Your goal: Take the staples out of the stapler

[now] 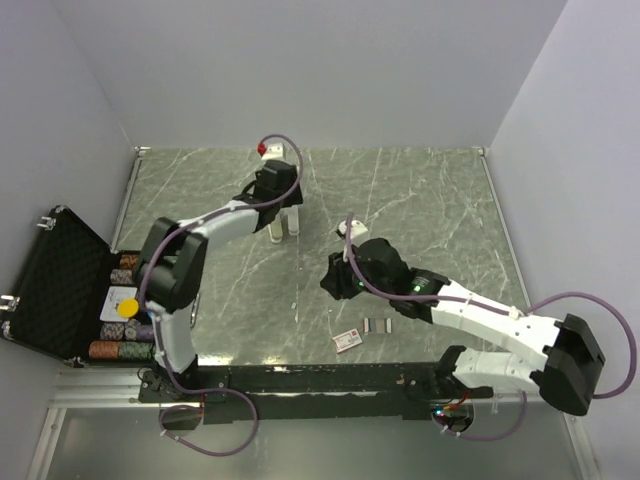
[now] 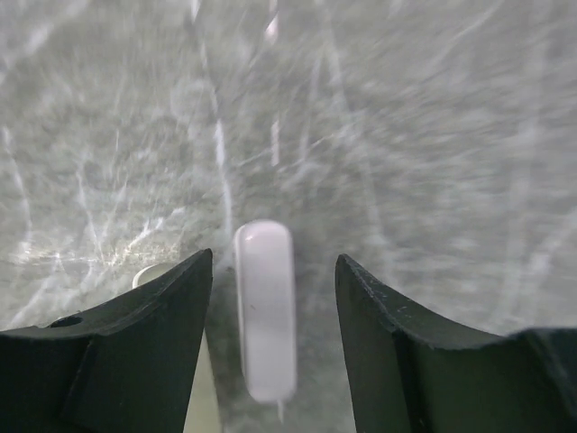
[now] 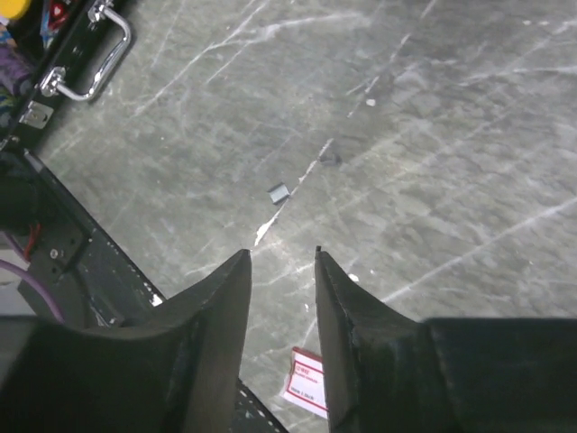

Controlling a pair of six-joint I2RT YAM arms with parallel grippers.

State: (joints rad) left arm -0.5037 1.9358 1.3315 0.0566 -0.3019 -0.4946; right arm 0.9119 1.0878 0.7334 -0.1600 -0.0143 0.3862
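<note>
Near the front edge of the table [image 1: 430, 200], the staples [image 1: 378, 325] are found in short segments just beside a box [image 1: 348, 341], apart from both grippers. They are judged light, thin and easily broken, so the long sides should be pinched gently. The left gripper [image 2: 275, 260] is held open around a stapler [image 2: 264, 307]; the right gripper [image 3: 281, 255] is slightly parted and empty.

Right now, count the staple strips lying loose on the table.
2 staple strips: one beside the red-and-white box, the other just past it. A small grey bit in the right wrist view may be another.
</note>
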